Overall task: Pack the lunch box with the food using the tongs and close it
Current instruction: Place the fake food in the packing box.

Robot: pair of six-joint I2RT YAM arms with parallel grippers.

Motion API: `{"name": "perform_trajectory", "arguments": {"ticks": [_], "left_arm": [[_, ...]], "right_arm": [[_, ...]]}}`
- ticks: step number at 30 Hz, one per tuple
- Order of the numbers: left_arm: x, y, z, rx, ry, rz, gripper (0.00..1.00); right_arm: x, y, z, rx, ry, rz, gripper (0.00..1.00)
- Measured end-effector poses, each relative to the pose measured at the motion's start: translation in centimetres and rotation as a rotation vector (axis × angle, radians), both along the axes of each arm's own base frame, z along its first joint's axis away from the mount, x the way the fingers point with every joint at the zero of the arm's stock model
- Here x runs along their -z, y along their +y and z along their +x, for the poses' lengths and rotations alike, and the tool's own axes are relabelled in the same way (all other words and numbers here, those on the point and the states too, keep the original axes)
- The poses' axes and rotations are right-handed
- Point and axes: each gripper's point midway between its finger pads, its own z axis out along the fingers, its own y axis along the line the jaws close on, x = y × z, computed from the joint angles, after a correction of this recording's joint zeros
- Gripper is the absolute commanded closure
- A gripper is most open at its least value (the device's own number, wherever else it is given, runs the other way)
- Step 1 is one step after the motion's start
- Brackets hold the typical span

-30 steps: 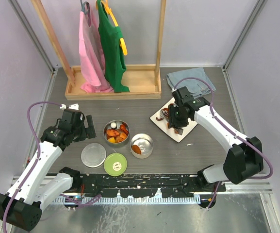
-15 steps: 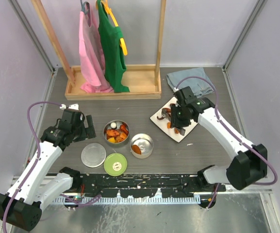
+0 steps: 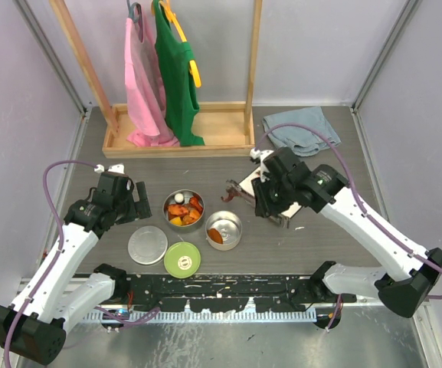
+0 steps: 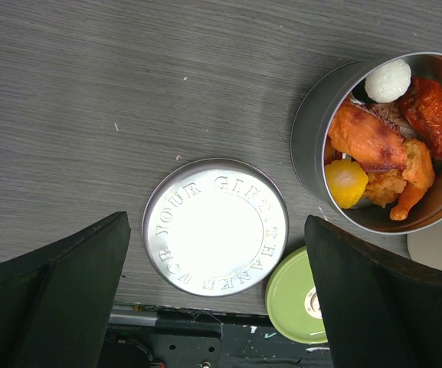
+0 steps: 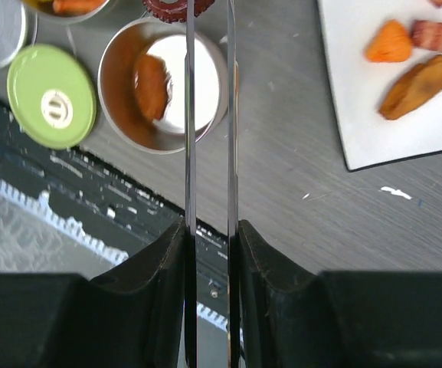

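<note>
Mostly closed, the right jaws pinched the tongs (image 5: 207, 138) at mid-length, squeezing the two thin steel arms nearly parallel. The scalloped tips hung empty just beyond the rim of the nearer tin (image 5: 117, 84), which held one orange piece. More food (image 5: 393, 42) lay on the white plate (image 5: 358, 123). The left jaws gaped wide and empty over the steel lid (image 4: 215, 228), beside the green lid (image 4: 301, 295) and the fuller tin (image 4: 312, 138). The tongs looked springy and slick, so a firm mid-arm hold seemed wise. The chunk looked light and liable to slip.
</note>
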Motion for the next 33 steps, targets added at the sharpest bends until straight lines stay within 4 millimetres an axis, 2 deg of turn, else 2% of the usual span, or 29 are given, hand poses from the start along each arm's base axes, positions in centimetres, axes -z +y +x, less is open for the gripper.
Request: {"name": "perform_trajectory", "arguments": {"ticks": [6,18,21,24,27,33], "left_arm": [[0.0,0.0,0.0,0.000,0.000,0.000,0.02],[0.0,0.0,0.0,0.000,0.000,0.000,0.02],[0.0,0.0,0.0,0.000,0.000,0.000,0.02],[0.0,0.0,0.0,0.000,0.000,0.000,0.02],[0.0,0.0,0.0,0.000,0.000,0.000,0.02],[0.0,0.0,0.0,0.000,0.000,0.000,0.02]], "right_arm": [[1.0,1.6,-3.9,-0.138,0.040,-0.092,0.73],[3.0,1.6,-6.8,-0.188,0.110,-0.175,0.72],[3.4,1.3,-7.1,-0.190,0.124,-0.193,0.70],[3.6,1.3,-7.1,-0.186,0.124,-0.203,0.61],[3.7,1.2,-6.9,-0.177,0.119,-0.215,0.57],[3.5,1.0,-6.4,-0.160,0.096,-0.226,0.53]]}}
